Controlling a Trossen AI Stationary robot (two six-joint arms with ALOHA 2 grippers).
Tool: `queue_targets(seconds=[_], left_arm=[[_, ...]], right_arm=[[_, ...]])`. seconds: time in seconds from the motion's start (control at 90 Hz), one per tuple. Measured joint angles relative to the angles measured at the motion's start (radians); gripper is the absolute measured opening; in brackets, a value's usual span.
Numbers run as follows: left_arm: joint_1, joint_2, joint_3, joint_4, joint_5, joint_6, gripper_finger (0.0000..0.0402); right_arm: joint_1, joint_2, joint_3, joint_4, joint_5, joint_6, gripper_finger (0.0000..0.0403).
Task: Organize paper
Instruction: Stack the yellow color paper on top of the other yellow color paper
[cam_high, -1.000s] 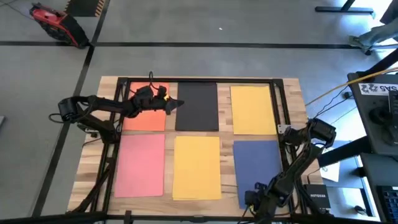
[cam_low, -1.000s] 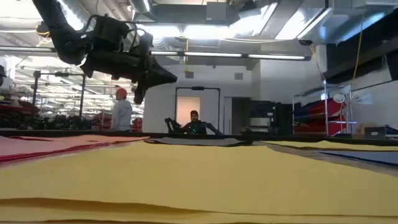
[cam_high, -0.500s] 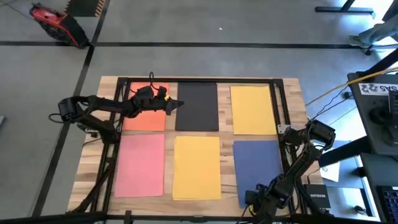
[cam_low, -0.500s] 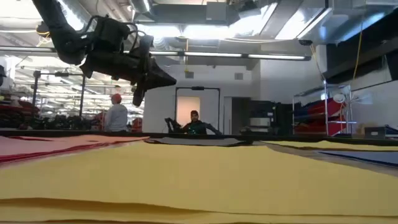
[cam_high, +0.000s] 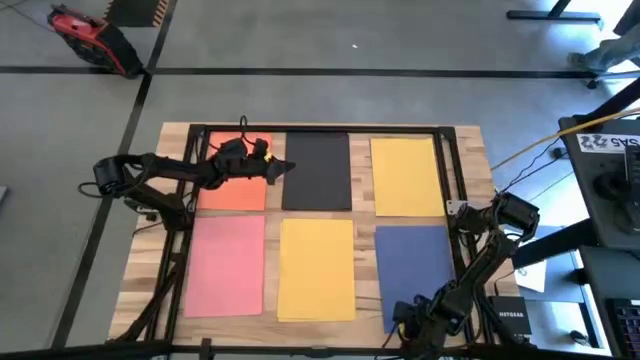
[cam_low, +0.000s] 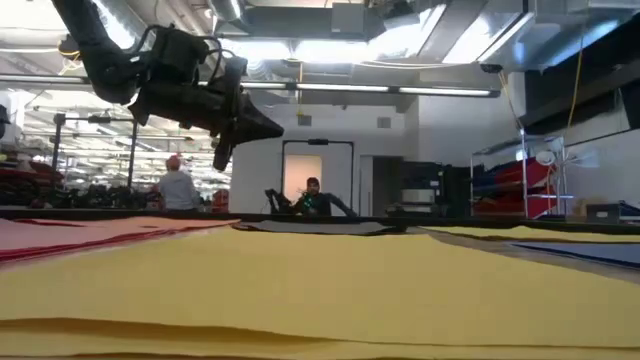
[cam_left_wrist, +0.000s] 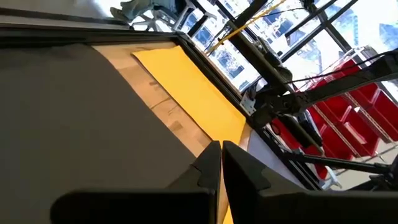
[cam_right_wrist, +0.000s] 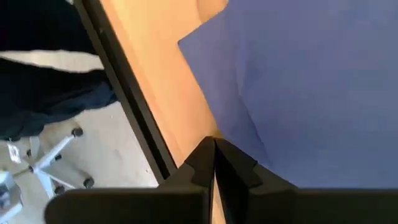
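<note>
Six sheets lie spread in grid, none stacked. Left gripper (cam_high: 285, 166) pressed together, empty, above black sheet (cam_high: 317, 172) edge; right gripper (cam_right_wrist: 214, 158) pressed together, near blue sheet (cam_high: 418, 268) corner.

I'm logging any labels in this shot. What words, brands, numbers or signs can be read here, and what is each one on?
"NETGEAR", roughly: white letters on a dark box beside the table's near right corner; small, so uncertain.
Dark characters on a white label at the right edge: too blurred to read.
The sheets of paper carry no text.
</note>
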Motion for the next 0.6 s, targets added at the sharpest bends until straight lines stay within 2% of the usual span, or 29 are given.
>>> queue_targets(seconds=[0.6], left_arm=[[0.0,0.0,0.0,0.0,0.0,0.006,0.0]], right_arm=[[-0.001,0.001,0.0,-0.027,0.068,0.134,0.0]])
